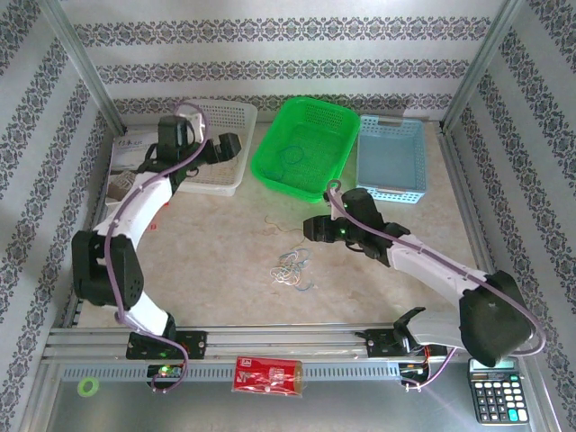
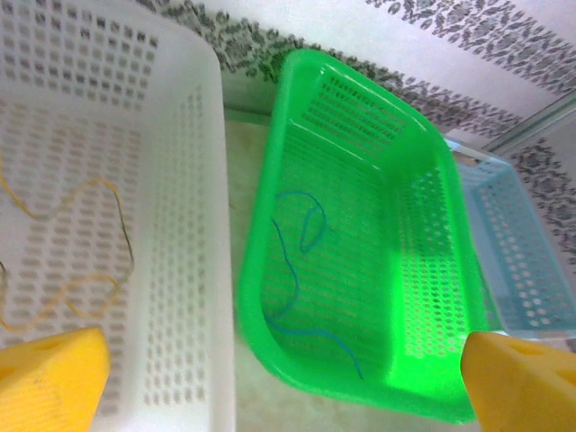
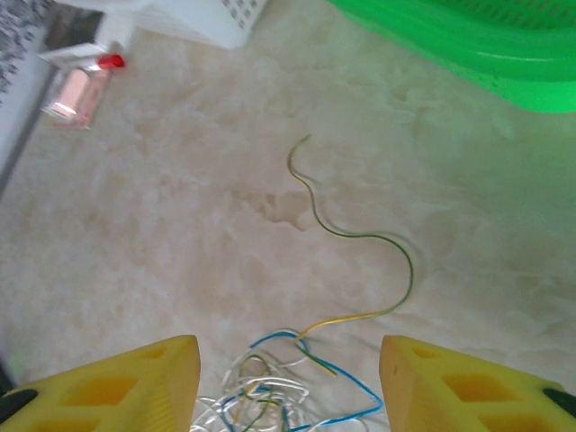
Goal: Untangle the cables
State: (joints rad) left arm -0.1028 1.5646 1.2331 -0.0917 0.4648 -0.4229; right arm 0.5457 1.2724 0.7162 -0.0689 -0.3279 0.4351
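Three baskets line the far edge of the surface (image 1: 207,261): a white basket (image 1: 238,121) at 11 o'clock, a green basket (image 1: 335,121) at 12 and a blue basket (image 1: 391,162) at 1. The green one touches the blue one and stands just beside the white one.

The left hand (image 1: 225,146) hangs over the right half of the white basket. Its wrist view shows the yellow fingers (image 2: 54,378) spread wide with nothing between them. A yellow cable (image 2: 81,243) lies in loose loops on the white basket's floor. A blue cable (image 2: 297,270) lies curled on the green basket's floor.

The right hand (image 1: 315,229) sits above the middle of the surface and points toward 9 o'clock. Its fingers (image 3: 135,387) stand apart and hold nothing. The tangle (image 1: 292,268), a knot of whitish, blue, yellow and green strands, rests on the surface at about 7 o'clock from this hand. In the right wrist view it lies at the bottom edge, between the two fingers and below them. A green-yellow cable (image 3: 360,236) runs out of the tangle and snakes across the bare surface toward 12 o'clock. Its free end lies well short of the green basket.

A calculator (image 1: 495,396) lies at 5 o'clock, off the surface beside the right arm's base.
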